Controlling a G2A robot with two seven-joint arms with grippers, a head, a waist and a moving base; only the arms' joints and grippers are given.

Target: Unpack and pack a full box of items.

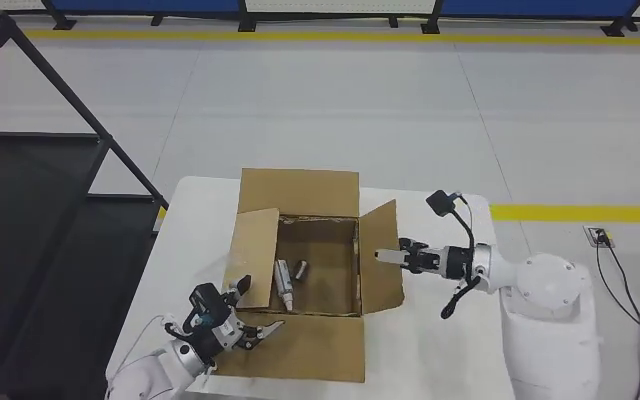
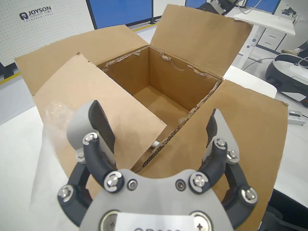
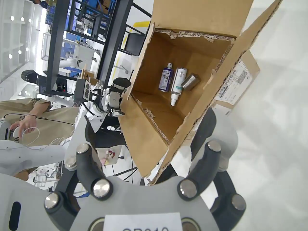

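Left claw (image 2: 155, 112) hangs wide open and empty above the near flap of the cardboard box (image 1: 300, 190). Box stands open on the desk (image 1: 440, 340). On the box floor, side by side: blue spray can (image 3: 166, 79), white spray bottle (image 3: 178, 85), silver cylinder (image 3: 190, 82). Right claw (image 1: 383, 256) is open, straddling the box's side flap edge.

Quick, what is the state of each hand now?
Left hand: open, empty.
Right hand: open, box flap between its fingers.

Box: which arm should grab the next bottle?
Probably left: left gripper open and free, bottles lie on its side of the box; right gripper straddles the right flap.
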